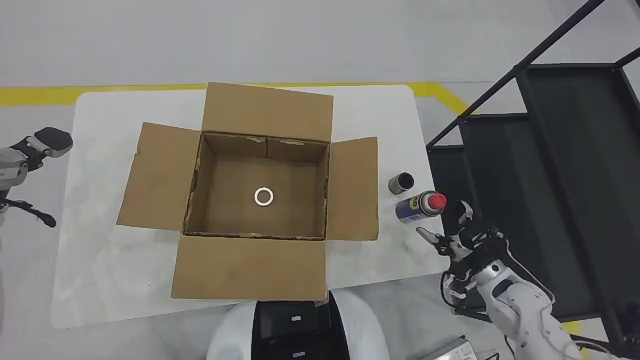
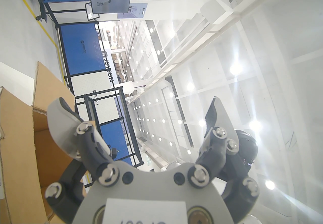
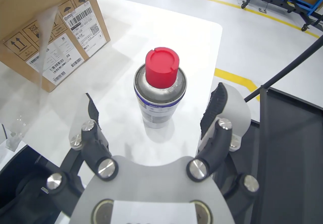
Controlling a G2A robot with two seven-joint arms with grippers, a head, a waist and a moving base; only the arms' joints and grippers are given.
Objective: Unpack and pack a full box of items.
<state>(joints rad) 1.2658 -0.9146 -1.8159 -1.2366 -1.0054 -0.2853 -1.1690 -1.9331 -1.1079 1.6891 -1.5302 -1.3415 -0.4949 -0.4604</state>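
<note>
The white counter (image 1: 100,260), top view, carries an open box (image 1: 268,110) holding one small ring (image 1: 264,196). A spray can (image 1: 421,205) and a dark tin (image 1: 401,182) stand just beside its right flap.

Left wrist view: left jaws released, empty, aimed at the ceiling.

Right wrist view: right jaws released, flanking the upright spray can without contact. Probable step: grasping it. Centre the pads on the body below the red cap (image 3: 162,66), close evenly, then lift straight up.
</note>
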